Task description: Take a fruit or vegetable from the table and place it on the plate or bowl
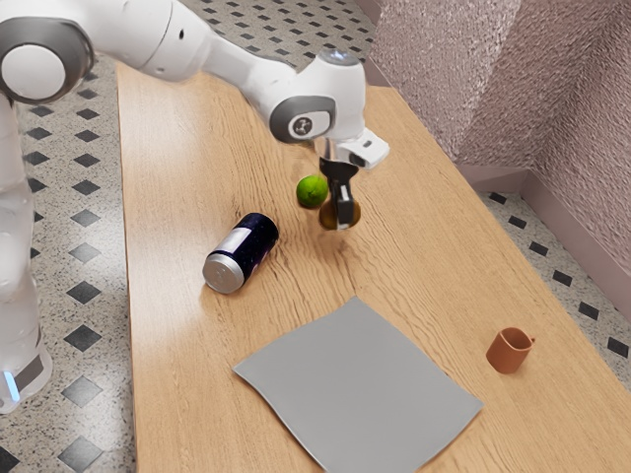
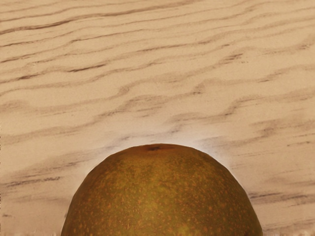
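A brown speckled fruit (image 1: 327, 218) is held in my gripper a little above the wooden table (image 1: 177, 168), just right of a green lime (image 1: 313, 190) in the exterior view. My gripper (image 1: 342, 213) reaches straight down over the brown fruit. One black finger (image 1: 343, 211) lies against the fruit's near side and the other is hidden behind it, so the gripper is shut on the fruit. In the wrist view the fruit's rounded top (image 2: 162, 196) sits directly under my hand, with the wood grain close behind it.
A dark soda can (image 1: 241, 253) lies on its side left of the fruits. A flat grey mat (image 1: 357, 387) covers the table's near part, and a small orange cup (image 1: 510, 350) lies at its right. A pink wall (image 1: 493, 69) borders the far side.
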Robot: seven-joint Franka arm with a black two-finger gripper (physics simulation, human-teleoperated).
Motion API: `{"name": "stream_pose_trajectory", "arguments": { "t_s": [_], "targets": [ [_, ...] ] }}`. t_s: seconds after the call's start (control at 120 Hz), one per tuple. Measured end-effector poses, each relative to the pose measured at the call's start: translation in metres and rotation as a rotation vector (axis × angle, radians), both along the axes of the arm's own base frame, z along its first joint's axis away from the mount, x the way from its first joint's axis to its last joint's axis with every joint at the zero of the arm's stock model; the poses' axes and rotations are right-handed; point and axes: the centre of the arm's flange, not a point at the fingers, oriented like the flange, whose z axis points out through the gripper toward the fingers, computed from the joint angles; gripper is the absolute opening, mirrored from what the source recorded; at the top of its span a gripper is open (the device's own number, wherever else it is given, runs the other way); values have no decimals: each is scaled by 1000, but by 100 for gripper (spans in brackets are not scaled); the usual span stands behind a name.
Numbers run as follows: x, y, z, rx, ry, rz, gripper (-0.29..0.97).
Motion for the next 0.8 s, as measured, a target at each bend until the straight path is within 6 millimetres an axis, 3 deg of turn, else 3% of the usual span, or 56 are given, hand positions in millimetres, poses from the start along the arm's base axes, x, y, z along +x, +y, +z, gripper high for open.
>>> {"name": "stream_pose_trajectory", "arguments": {
  "t_s": [0.033, 0.1, 0.142, 0.242, 0.433, 0.517, 0.608, 0.708, 0.767, 0.8],
  "targets": [
    [-7, -21, 9, -7, -12, -17, 33],
    [-22, -102, 32, -17, -49, -115, 30],
    [-30, -136, 40, -28, -60, -147, 29],
    [-40, -178, 43, -71, -55, -142, 29],
    [-55, -267, 16, -163, 23, -126, 28],
    [-60, -283, 12, -196, 44, -87, 28],
    [-65, -294, 10, -237, 66, -41, 47],
    [-65, -296, 7, -259, 83, 7, 57],
    [-53, -281, 6, -287, 82, 70, 61],
    [-37, -255, 27, -347, 52, 163, 62]
  ]
}}
